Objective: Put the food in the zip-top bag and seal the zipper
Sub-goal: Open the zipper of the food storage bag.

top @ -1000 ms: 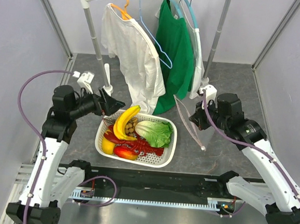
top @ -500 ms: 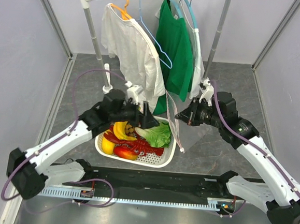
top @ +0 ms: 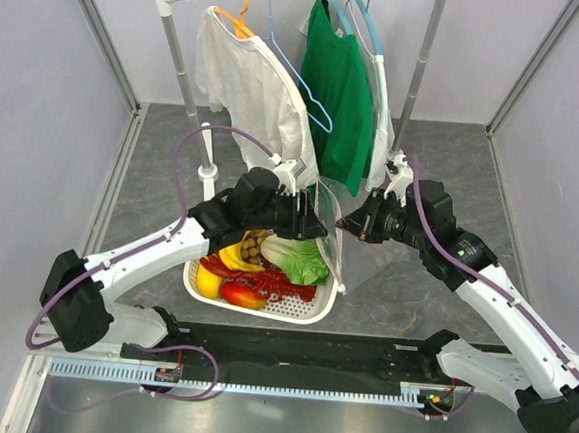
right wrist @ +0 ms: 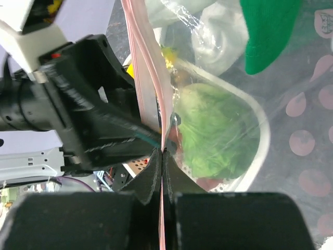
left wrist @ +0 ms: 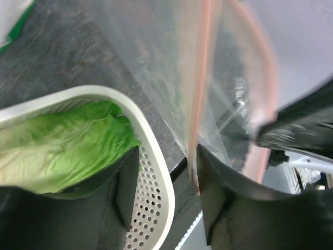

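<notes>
The zip-top bag (top: 363, 256) hangs clear and floppy beside the basket. My right gripper (top: 344, 224) (right wrist: 162, 155) is shut on the pink zipper (right wrist: 149, 78) at its mouth edge. My left gripper (top: 315, 225) (left wrist: 166, 190) is open at the same edge, and the zipper (left wrist: 200, 83) runs down along the inner face of its right finger. The food lies in the white basket (top: 325, 302): banana (top: 228, 259), lettuce (top: 298, 258) (left wrist: 67, 151), lobster (top: 279, 282), mango (top: 243, 295), lemon (top: 207, 283) and longan bunch (top: 254, 244).
A clothes rack (top: 184, 68) stands at the back with a white shirt (top: 253, 103) and a green shirt (top: 340, 90) hanging just behind the bag. The basket rim (left wrist: 156, 172) lies directly under my left gripper. Grey walls enclose both sides.
My left arm has swung right from the basket's left side, across it, to the bag's mouth, and its jaws have narrowed. My right gripper has carried the bag a little leftward.
</notes>
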You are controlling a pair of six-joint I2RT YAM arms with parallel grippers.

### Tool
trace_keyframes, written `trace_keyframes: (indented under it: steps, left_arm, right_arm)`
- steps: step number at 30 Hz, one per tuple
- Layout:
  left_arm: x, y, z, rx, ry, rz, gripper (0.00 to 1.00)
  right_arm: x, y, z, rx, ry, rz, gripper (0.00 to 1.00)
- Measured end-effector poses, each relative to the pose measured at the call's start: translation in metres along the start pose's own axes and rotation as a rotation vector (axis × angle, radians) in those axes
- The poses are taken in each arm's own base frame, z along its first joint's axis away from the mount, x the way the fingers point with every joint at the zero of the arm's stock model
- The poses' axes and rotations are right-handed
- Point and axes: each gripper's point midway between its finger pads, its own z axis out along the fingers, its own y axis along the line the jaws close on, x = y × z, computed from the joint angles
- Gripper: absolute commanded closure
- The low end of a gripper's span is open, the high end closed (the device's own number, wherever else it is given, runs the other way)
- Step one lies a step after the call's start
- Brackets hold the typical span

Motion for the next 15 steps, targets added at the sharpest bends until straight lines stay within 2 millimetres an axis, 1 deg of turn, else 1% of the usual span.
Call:
trace_keyframes:
  steps: [2,3,5,6,7,9,10,11,15]
  left_arm:
    - [0.005,0.009,0.005,-0.036,0.018,-0.013,0.75]
    - [0.007,0.013,0.006,-0.049,0.026,-0.015,0.88]
    - [0.011,0.015,0.006,-0.061,0.042,-0.015,0.97]
    - [0.011,0.015,0.006,-0.061,0.046,-0.011,0.98]
    - [0.010,0.013,0.005,-0.055,0.046,-0.009,0.98]
    - [0.005,0.006,0.004,-0.038,0.040,-0.006,0.98]
    - [0.002,0.002,0.004,-0.022,0.039,-0.004,0.98]
    - [-0.001,-0.003,0.003,-0.009,0.035,-0.003,0.98]
    - [-0.011,-0.019,0.005,0.043,0.027,-0.010,0.98]
  right_arm:
    - [-0.001,-0.001,-0.002,0.009,-0.009,-0.005,1.00]
    - [-0.001,-0.003,-0.003,0.019,-0.013,-0.007,1.00]
    - [-0.001,-0.012,-0.006,0.066,-0.023,-0.023,1.00]
    - [-0.001,-0.019,-0.007,0.097,-0.029,-0.034,0.97]
    - [-0.001,-0.025,-0.008,0.128,-0.032,-0.046,0.90]
    - [0.000,-0.035,-0.009,0.172,-0.031,-0.067,0.82]
    - [0.000,-0.038,-0.010,0.185,-0.033,-0.079,0.75]
    - [-0.001,-0.039,-0.010,0.190,-0.035,-0.089,0.64]
    - [0.000,-0.042,-0.003,0.196,-0.023,-0.118,0.64]
